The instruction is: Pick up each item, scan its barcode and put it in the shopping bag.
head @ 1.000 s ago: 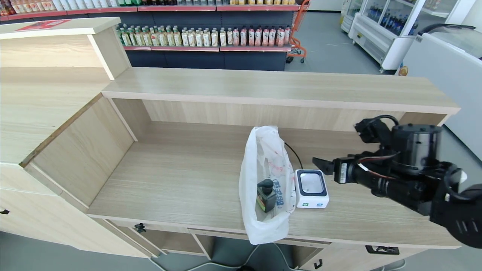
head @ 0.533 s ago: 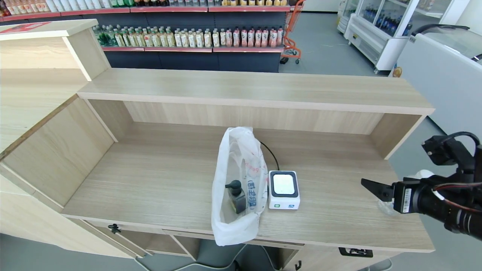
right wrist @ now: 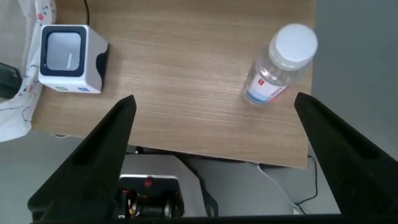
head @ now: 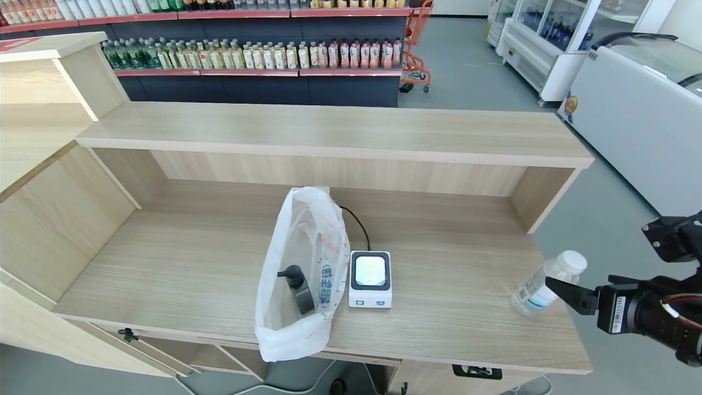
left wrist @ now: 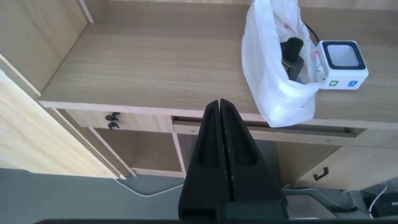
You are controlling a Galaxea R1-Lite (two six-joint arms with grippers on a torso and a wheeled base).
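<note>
A clear plastic bottle point(head: 540, 286) with a white cap stands at the right end of the wooden counter point(head: 449, 274). My right gripper point(head: 566, 292) hovers just right of it, open, with nothing held. In the right wrist view the bottle point(right wrist: 278, 67) lies ahead of the wide-spread fingers point(right wrist: 111, 146). A white shopping bag point(head: 303, 263) stands open at mid-counter with a dark pump bottle point(head: 299, 288) inside. The white barcode scanner point(head: 371, 278) sits against the bag's right side. My left gripper point(left wrist: 219, 111) is shut and empty, high in front of the counter's front edge.
A raised wooden ledge point(head: 329, 129) runs along the counter's back, with side walls at both ends. The scanner's black cable point(head: 356, 225) trails toward the back. Shelves of drinks point(head: 247, 55) and freezers point(head: 630, 93) stand beyond.
The head camera has swung right, shifting the whole scene left. My right gripper has drawn away from the scanner to the counter's right end, where the clear bottle has come into view.
</note>
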